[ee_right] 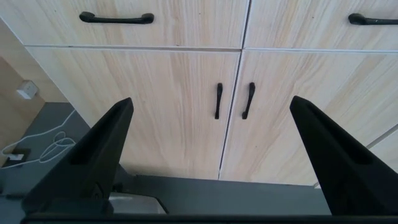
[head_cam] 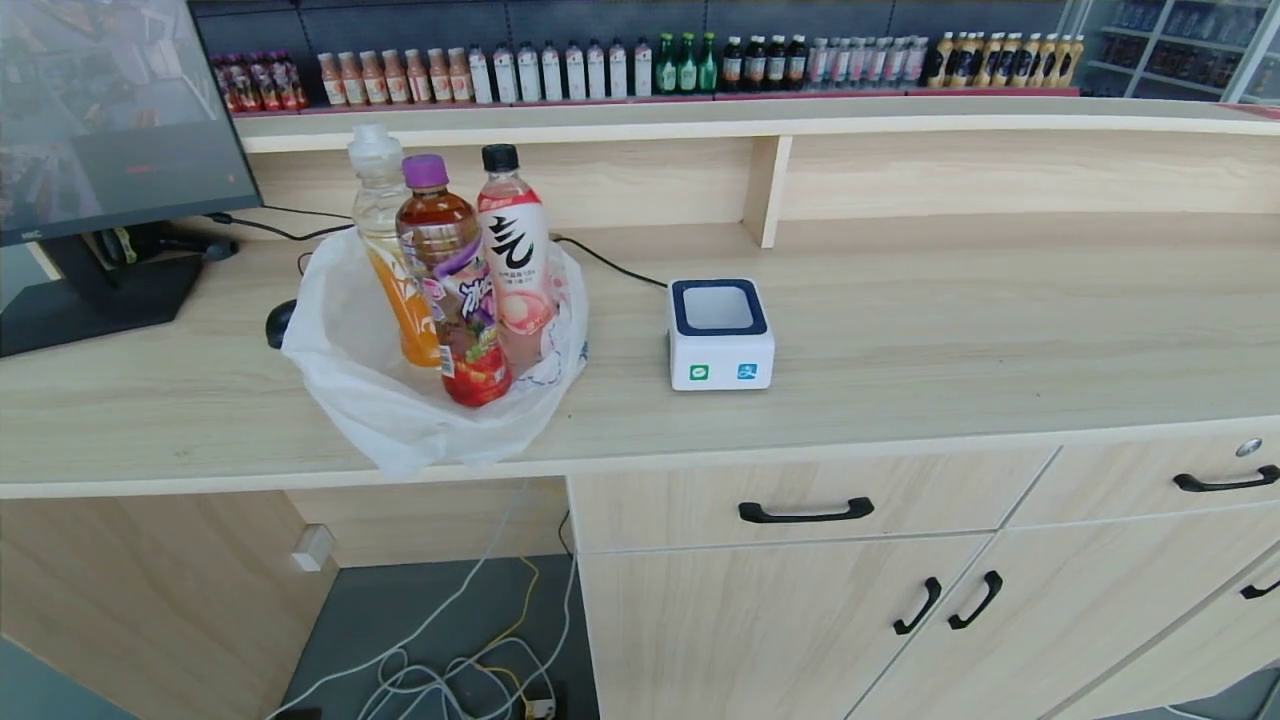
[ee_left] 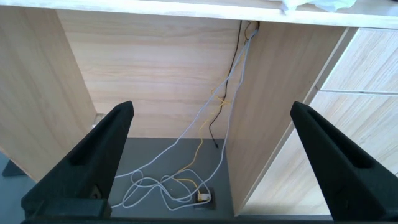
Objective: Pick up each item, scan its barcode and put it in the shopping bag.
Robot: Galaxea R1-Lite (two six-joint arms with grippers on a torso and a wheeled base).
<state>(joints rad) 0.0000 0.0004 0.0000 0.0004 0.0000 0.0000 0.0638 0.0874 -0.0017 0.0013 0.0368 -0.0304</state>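
Note:
Three bottles stand upright in a white shopping bag [head_cam: 400,410] on the wooden counter: an orange drink with a white cap [head_cam: 385,235], a reddish tea with a purple cap [head_cam: 452,285] and a pink drink with a black cap [head_cam: 515,270]. To the right of the bag sits a white barcode scanner [head_cam: 720,335] with a dark-rimmed window. My left gripper [ee_left: 211,155] hangs open below the counter, facing the knee space with cables. My right gripper [ee_right: 211,155] is open too, low in front of the cabinet doors.
A monitor on a black stand [head_cam: 100,150] occupies the counter's left end, with a black mouse [head_cam: 280,322] beside the bag. A raised shelf [head_cam: 760,125] runs along the back. Drawers and doors with black handles [head_cam: 805,514] lie below; cables [head_cam: 450,660] trail on the floor.

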